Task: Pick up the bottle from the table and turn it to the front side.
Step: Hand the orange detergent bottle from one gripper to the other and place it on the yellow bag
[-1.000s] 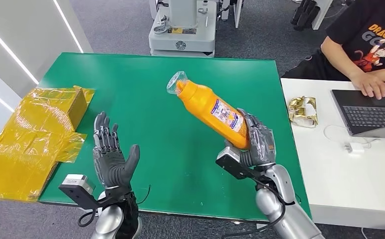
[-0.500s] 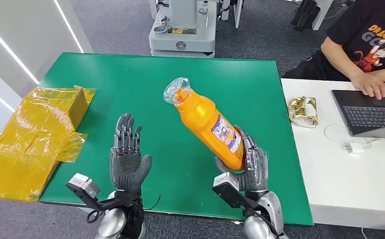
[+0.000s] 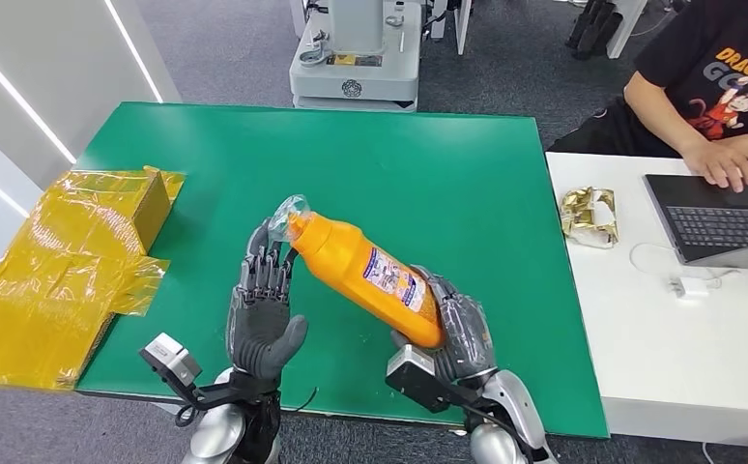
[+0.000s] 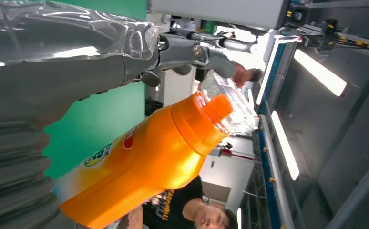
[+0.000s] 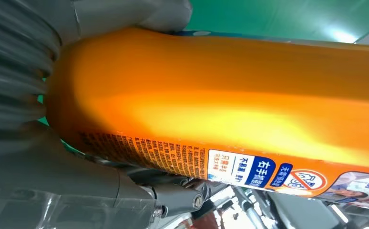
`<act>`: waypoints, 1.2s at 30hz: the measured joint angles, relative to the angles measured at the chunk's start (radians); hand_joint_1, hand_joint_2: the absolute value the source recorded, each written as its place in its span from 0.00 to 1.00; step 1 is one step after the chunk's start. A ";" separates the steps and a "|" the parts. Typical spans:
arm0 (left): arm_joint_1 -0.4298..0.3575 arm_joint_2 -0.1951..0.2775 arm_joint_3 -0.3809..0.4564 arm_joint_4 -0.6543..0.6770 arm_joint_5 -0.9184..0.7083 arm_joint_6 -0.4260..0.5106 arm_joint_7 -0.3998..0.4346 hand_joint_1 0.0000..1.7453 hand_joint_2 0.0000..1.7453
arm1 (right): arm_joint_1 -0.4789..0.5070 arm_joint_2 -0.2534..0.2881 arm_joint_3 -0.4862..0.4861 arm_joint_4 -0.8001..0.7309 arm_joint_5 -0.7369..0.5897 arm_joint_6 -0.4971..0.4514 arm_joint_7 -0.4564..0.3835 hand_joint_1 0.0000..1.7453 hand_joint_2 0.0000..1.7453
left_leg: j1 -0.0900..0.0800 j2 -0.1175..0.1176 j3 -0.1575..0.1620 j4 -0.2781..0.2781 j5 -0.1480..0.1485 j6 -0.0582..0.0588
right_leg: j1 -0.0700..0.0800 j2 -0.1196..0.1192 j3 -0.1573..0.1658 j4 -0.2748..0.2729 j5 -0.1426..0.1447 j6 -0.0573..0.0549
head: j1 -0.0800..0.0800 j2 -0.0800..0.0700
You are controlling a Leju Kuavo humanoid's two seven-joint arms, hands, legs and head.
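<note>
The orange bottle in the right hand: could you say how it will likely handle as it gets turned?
The orange bottle looks rigid, keeping its shape in the right hand. Its glossy sides may slip, since only the base end is gripped. Round-bodied, it would probably roll if laid on the green table.

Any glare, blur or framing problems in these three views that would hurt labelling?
Head view: sharp and evenly lit, the orange bottle and both hands clear. Left wrist view: ceiling light strips blow out to white, the hand's cover is close and soft, the clear cap stays readable. Right wrist view: bottle so near it crowds the frame, a bright sheen on its side, and the hand blurred.
</note>
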 joint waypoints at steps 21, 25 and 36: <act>-0.029 -0.006 0.029 0.043 -0.016 -0.074 0.032 0.00 1.00 | 0.005 0.007 0.013 -0.002 0.081 0.108 -0.126 1.00 1.00 | 0.000 0.000 0.000 0.000 0.000 0.000 | 0.000 0.000 0.000 0.000 0.000 0.000 | 0.000 0.000; -0.034 -0.006 0.029 0.056 -0.016 -0.075 0.032 0.00 1.00 | 0.003 0.010 0.023 -0.001 0.086 0.116 -0.129 1.00 1.00 | 0.000 0.000 0.000 0.000 0.000 0.000 | 0.000 0.000 0.000 0.000 0.000 0.000 | 0.000 0.000; -0.035 -0.006 0.030 0.083 -0.016 -0.077 0.032 0.00 1.00 | -0.022 0.010 0.036 0.033 0.099 0.217 -0.105 1.00 1.00 | 0.000 0.000 0.000 0.000 0.000 0.000 | 0.000 0.000 0.000 0.000 0.000 0.000 | 0.000 0.000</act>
